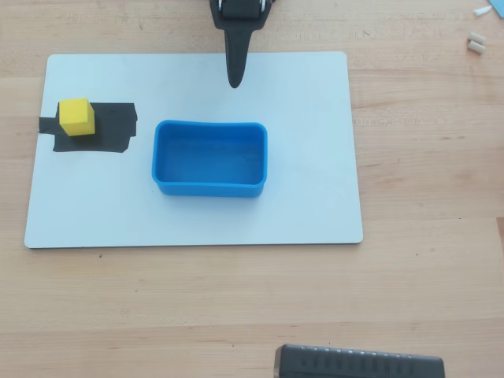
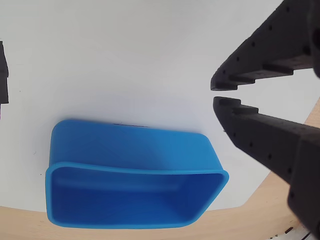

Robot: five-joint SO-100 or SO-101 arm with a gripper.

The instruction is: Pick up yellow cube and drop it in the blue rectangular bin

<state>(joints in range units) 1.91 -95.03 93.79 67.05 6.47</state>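
Observation:
The yellow cube sits on a patch of black tape at the left of a white board in the overhead view. It is out of the wrist view. The blue rectangular bin stands empty in the middle of the board; it also shows in the wrist view, low and left. My gripper is at the board's far edge, above the bin in the picture and well right of the cube. In the wrist view my gripper has its tips almost touching and holds nothing.
The white board lies on a wooden table. A black ribbed object lies at the bottom edge of the overhead view. Small white bits lie at the top right.

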